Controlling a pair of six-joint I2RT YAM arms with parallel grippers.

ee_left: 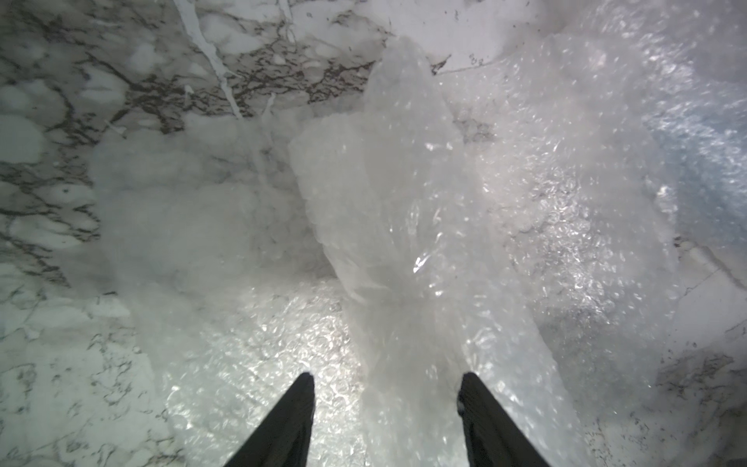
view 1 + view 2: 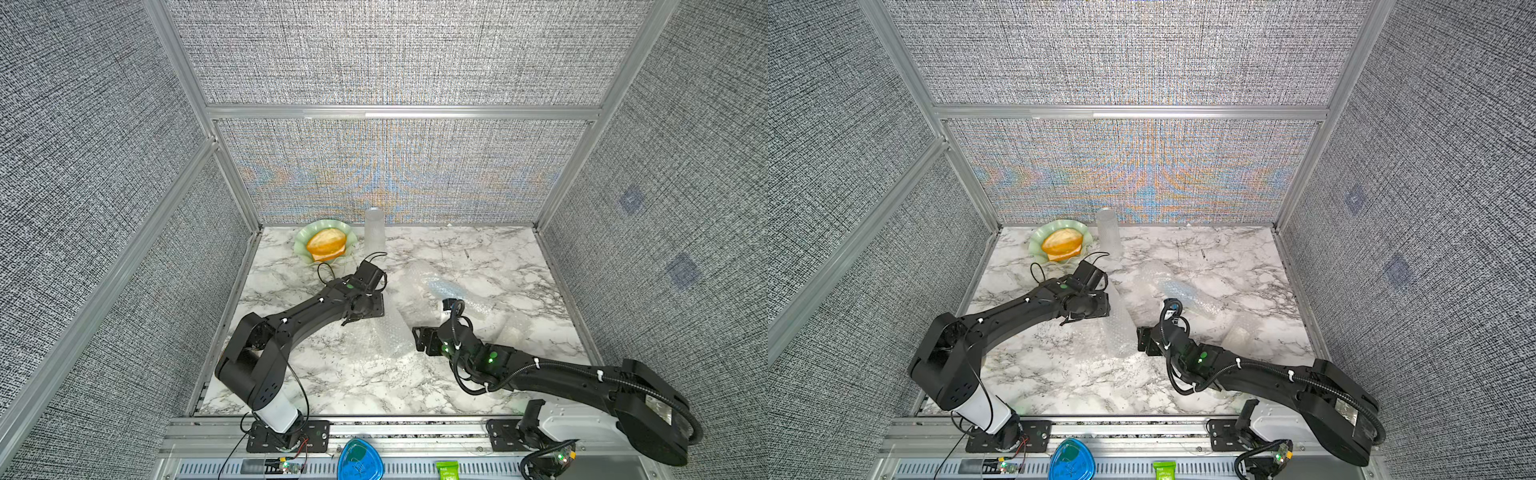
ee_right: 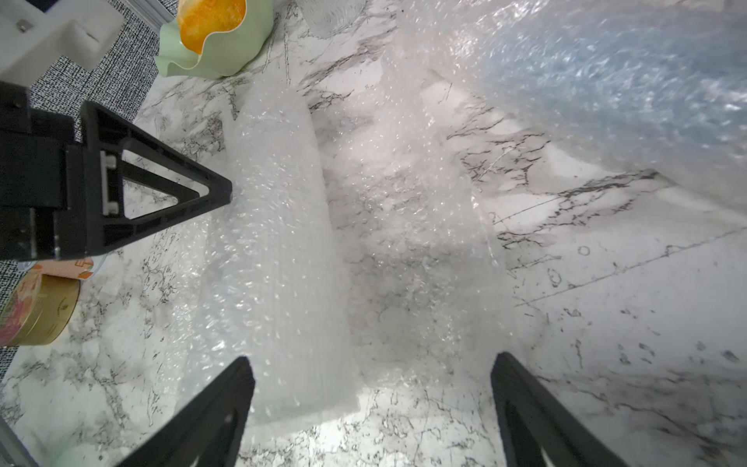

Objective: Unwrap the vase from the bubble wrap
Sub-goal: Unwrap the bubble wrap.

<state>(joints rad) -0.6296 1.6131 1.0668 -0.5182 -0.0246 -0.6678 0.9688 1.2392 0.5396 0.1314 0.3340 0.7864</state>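
Observation:
Clear bubble wrap (image 2: 395,332) (image 2: 1121,328) lies crinkled across the middle of the marble table. The vase (image 2: 446,286) (image 2: 1177,289) shows as a pale blue shape lying under it, blurred in both wrist views (image 1: 707,161) (image 3: 626,68). My left gripper (image 1: 386,380) (image 2: 374,318) points down at the wrap's left part. It is open, with a raised fold of wrap (image 1: 404,202) running between its two fingers. My right gripper (image 3: 372,364) (image 2: 417,340) is open wide, low over the near edge of a folded sheet (image 3: 275,242), holding nothing. One left finger (image 3: 194,190) shows in the right wrist view.
At the back left stands a pale green wavy bowl (image 2: 326,243) (image 3: 218,48) with something orange in it. Beside it is a translucent upright cylinder (image 2: 374,232). A round gold tin (image 3: 36,307) sits near the left arm. A blue object (image 2: 357,457) lies on the front rail.

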